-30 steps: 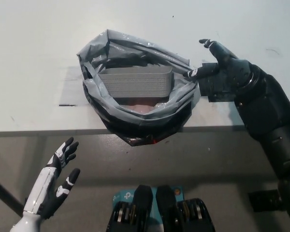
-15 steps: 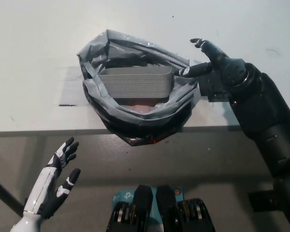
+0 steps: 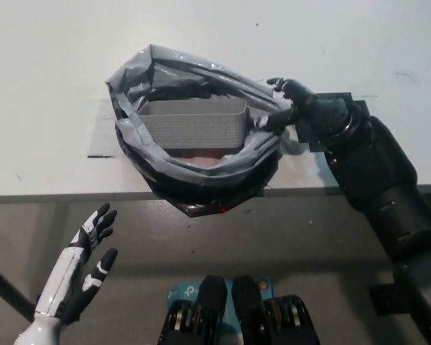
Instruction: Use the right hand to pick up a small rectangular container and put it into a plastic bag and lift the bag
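A grey plastic bag lies open on the white table, its lower part hanging over the front edge. Inside it rests a small grey rectangular container, ribbed along its side. My black right hand is at the bag's right rim, with its fingers open over the rim's plastic. The container is free of that hand. My white left hand hovers open at the lower left, below the table edge and far from the bag.
The table's front edge runs across the middle of the view. A black square patch lies on the table under my right wrist. A short dark mark sits left of the bag.
My right hand has moved left onto the bag's right rim with its fingers still open. The bag with the container has shifted slightly left. My left hand has stayed put.
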Available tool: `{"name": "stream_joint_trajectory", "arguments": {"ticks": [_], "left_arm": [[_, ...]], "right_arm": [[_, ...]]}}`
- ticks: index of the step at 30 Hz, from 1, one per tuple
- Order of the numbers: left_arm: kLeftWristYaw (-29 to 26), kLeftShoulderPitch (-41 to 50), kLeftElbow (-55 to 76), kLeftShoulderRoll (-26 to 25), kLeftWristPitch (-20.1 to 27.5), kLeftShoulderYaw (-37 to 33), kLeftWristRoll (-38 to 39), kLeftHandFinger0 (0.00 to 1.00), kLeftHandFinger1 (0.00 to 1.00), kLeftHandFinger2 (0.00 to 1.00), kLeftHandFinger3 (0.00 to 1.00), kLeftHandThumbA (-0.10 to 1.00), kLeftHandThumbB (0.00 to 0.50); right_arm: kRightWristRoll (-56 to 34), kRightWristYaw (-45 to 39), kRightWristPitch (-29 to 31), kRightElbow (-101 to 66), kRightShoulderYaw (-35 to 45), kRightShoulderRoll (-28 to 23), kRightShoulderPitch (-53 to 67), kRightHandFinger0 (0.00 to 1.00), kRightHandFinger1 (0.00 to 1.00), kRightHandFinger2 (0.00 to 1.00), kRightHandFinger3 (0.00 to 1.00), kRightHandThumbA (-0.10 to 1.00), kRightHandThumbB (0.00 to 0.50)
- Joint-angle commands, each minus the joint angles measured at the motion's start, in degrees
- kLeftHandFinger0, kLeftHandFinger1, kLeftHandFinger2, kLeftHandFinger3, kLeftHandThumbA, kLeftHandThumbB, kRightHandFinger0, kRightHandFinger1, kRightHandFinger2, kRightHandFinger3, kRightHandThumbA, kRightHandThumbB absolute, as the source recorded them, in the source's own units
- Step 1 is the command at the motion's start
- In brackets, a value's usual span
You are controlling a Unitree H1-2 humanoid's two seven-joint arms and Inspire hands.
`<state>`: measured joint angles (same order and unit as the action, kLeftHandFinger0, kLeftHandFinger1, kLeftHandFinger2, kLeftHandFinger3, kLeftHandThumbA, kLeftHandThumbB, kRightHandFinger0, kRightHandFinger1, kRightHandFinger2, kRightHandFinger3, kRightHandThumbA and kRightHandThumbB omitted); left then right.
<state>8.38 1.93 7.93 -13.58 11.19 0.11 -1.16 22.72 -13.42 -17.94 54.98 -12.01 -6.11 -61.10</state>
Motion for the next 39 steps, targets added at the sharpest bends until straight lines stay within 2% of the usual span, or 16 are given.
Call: {"name": "stream_joint_trajectory", "arguments": {"ticks": [1,6,9,11,13,14,16,19,20,21,22,23,29,32,34,39], "left_arm": [[0.95,-1.03,1.41,-1.21,1.31,-0.13,0.10,1.00,1.00,1.00,1.00,0.87,0.256],[0.89,-1.41,1.58,-1.18,0.84,-0.11,0.03,1.00,1.00,1.00,1.00,0.88,0.267],[0.88,-1.63,1.62,-1.28,0.71,-0.13,-0.24,1.00,1.00,1.00,1.00,0.89,0.264],[0.95,-1.73,1.40,-1.34,0.83,-0.09,-0.06,1.00,1.00,1.00,1.00,0.89,0.267],[0.94,-1.91,1.21,-1.41,0.89,-0.08,-0.13,1.00,1.00,1.00,1.00,0.90,0.273],[0.92,-1.95,1.32,-1.43,0.68,-0.10,-0.26,1.00,1.00,1.00,1.00,0.91,0.279],[0.96,-2.13,1.52,-1.50,0.26,-0.19,-0.48,1.00,1.00,1.00,1.00,0.91,0.279],[0.94,-2.25,1.63,-1.49,-0.11,-0.25,-0.63,1.00,1.00,1.00,1.00,0.91,0.278],[0.89,-2.28,1.73,-1.64,-0.33,-0.25,-1.07,1.00,1.00,1.00,1.00,0.91,0.264],[0.89,-2.32,1.76,-1.73,-0.43,-0.25,-1.25,1.00,1.00,1.00,1.00,0.91,0.264],[0.89,-2.38,1.79,-1.72,-0.62,-0.24,-1.25,1.00,1.00,1.00,1.00,0.91,0.264],[0.83,-2.47,1.83,-1.74,-0.74,-0.23,-1.46,1.00,1.00,1.00,1.00,0.92,0.264],[0.92,-2.88,2.29,-1.82,-1.74,-0.23,-1.49,1.00,1.00,1.00,1.00,0.92,0.266],[1.03,-3.20,2.05,-1.94,-1.48,-0.26,-1.40,1.00,1.00,1.00,1.00,0.93,0.266],[1.03,-3.28,2.04,-1.94,-1.55,-0.29,-1.46,1.00,1.00,1.00,1.00,0.94,0.274],[0.88,-4.00,2.03,-1.94,-2.02,-0.20,-1.62,1.00,1.00,1.00,1.00,0.94,0.278]], "right_arm": [[-1.42,-0.64,3.75,2.34,-0.75,-0.20,-4.49,1.00,1.00,1.00,1.00,0.80,0.401],[-1.10,-0.98,5.76,5.20,-1.78,-0.61,-5.36,1.00,1.00,1.00,1.00,0.82,0.379],[-2.54,-1.75,5.56,5.58,-0.87,-0.70,-5.72,0.99,1.00,1.00,1.00,0.71,0.333],[-2.43,-1.88,5.06,5.29,-0.99,-0.81,-5.99,0.83,1.00,1.00,1.00,0.66,0.303],[-2.65,-1.25,4.75,5.47,-0.68,-0.70,-6.33,0.65,0.78,0.93,1.00,0.54,0.244],[-2.80,-0.56,5.02,5.72,-0.44,-0.63,-6.51,0.52,0.60,0.72,0.90,0.48,0.216],[-3.39,0.23,4.87,5.81,0.19,-0.61,-6.88,0.05,0.10,0.33,0.49,0.33,0.187],[-4.00,1.44,4.91,5.64,0.91,-0.57,-7.09,0.00,0.13,0.44,0.51,0.25,0.180],[-5.95,3.27,4.82,4.91,3.30,-0.20,-7.11,0.02,0.31,0.65,0.62,0.17,0.180],[-7.26,4.27,4.99,4.34,4.84,-0.01,-7.11,0.02,0.31,0.65,0.62,0.17,0.180],[-7.77,4.56,4.92,4.28,5.67,0.04,-7.28,0.02,0.40,0.76,0.81,0.16,0.170],[-8.67,5.25,4.49,4.31,7.22,0.17,-7.63,0.04,0.43,0.78,0.83,0.16,0.177],[-12.00,6.10,2.99,4.16,12.64,0.40,-8.31,0.00,0.27,0.57,0.43,0.13,0.201],[-12.42,5.98,2.29,3.64,13.49,0.33,-8.18,0.00,0.29,0.62,0.41,0.14,0.194],[-12.60,5.90,1.45,3.18,13.71,0.32,-8.18,0.00,0.32,0.67,0.56,0.15,0.183],[-13.56,4.46,0.11,2.54,13.85,-0.16,-9.87,0.00,0.27,0.65,0.59,0.16,0.162]]}}
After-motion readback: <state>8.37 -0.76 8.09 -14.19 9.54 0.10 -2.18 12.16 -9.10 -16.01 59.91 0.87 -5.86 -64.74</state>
